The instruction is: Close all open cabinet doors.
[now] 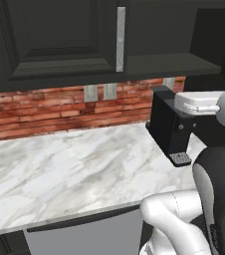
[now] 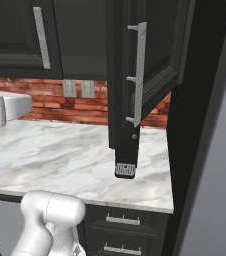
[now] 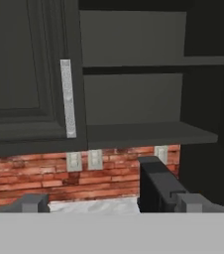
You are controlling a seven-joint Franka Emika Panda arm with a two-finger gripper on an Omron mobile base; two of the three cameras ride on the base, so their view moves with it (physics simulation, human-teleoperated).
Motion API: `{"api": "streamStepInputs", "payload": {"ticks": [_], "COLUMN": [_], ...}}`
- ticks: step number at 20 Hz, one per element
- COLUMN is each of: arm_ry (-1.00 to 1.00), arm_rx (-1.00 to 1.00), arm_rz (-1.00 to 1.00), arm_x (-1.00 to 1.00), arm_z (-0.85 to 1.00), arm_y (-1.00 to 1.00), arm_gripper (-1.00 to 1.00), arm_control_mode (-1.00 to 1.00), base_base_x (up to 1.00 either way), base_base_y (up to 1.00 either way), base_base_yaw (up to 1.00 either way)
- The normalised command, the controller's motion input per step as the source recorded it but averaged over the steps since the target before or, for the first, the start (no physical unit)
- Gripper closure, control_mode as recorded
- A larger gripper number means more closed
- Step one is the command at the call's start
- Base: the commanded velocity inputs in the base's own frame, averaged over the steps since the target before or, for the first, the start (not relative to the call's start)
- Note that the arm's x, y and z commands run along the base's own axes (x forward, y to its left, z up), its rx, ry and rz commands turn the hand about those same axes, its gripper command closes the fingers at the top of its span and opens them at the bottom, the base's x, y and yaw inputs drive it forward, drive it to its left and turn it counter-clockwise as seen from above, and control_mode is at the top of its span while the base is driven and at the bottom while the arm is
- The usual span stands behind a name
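Open wall cabinet (image 3: 139,94) is showing bare dark shelves, nothing sitting on them. Its open door (image 2: 152,55) is swinging out toward the camera in the right base view, edge-on, long silver handle (image 2: 139,75) facing out, hanging above the coffee machine (image 1: 171,124). Closed door (image 1: 59,37) is sitting flush just left of the open cabinet, its handle (image 1: 120,39) running along the edge next to the opening. Coffee machine is standing on the marble counter (image 1: 59,174) under the open cabinet, against the brick wall (image 1: 45,107); two outlets (image 1: 99,91) are sitting on the brick left of it. Drawers (image 2: 122,227) are showing below the counter under the coffee machine.

Claw (image 3: 111,204) is sitting low, fingertips (image 3: 32,202) spread wide, holding nothing. Closed door's handle is up and left of the claw, well apart; open cabinet is above and ahead of it, not touching.
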Motion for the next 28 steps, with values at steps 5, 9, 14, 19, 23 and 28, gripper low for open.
{"api": "streamStepInputs", "payload": {"ticks": [5,9,14,19,23,28], "arm_ry": [-0.02,-0.10,-0.09,-0.05,-0.14,-0.16], "arm_rx": [0.00,0.00,0.00,0.01,0.00,0.01], "arm_rz": [0.00,0.00,0.00,0.00,0.00,0.00], "arm_x": [-0.11,-0.18,-0.14,-0.14,0.00,0.14], "arm_z": [-0.45,-0.67,-0.46,-0.16,-0.33,-0.34], "arm_y": [-0.52,-0.46,-0.51,-0.46,-0.42,-0.34], "arm_gripper": [-1.00,-1.00,-1.00,-1.00,-1.00,-1.00], "arm_control_mode": [-1.00,-1.00,-1.00,-1.00,-1.00,-1.00], "base_base_x": [0.00,0.00,0.00,0.00,0.00,0.00], "base_base_y": [0.00,0.00,0.00,0.00,0.00,0.00], "base_base_yaw": [0.00,0.00,0.00,0.00,0.00,0.00]}}
